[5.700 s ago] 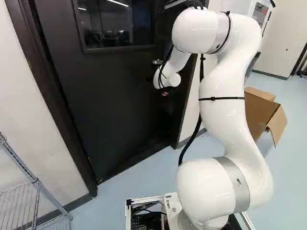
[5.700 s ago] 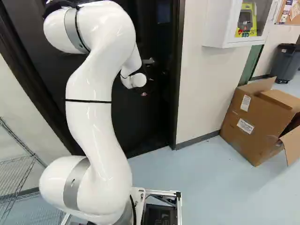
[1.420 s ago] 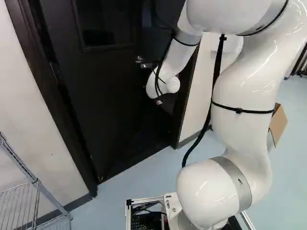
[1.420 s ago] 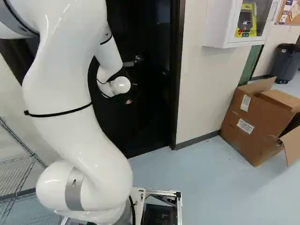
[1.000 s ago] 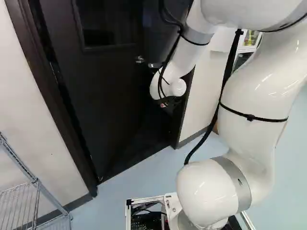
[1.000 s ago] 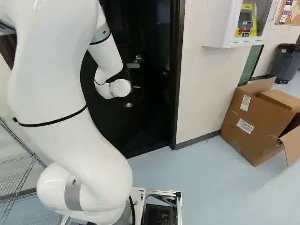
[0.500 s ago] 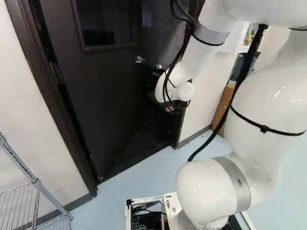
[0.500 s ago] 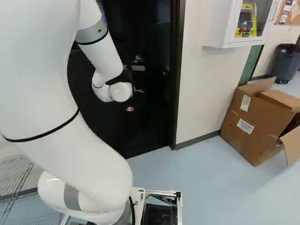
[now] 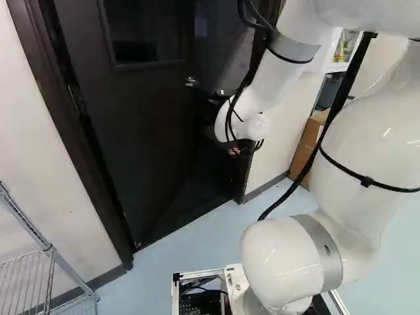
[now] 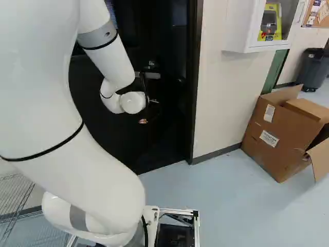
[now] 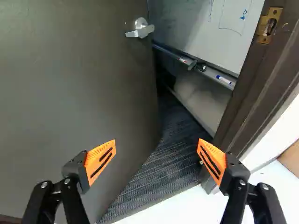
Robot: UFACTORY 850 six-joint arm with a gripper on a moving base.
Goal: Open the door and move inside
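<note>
One door point(image 11: 70, 93) ajar — two labels point(image 10: 269, 112) on box point(image 10: 270, 159)

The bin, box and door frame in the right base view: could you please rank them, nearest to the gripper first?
1. Door frame, right of the gripper.
2. Box, on the floor beyond.
3. Bin, far right, behind the box.

The door point(image 11: 70, 93) looks smooth and matt to me, its lever handle point(image 11: 140, 32) satin metal, the strike plate point(image 11: 264, 22) brassy. I make out ribbed, cloth-like carpet point(image 11: 159, 172). My arm's shell point(image 10: 77, 159) shines like glossy plastic; the box point(image 10: 275, 128) is dull cardboard, the rack point(image 9: 68, 269) bright metal wire.
</note>
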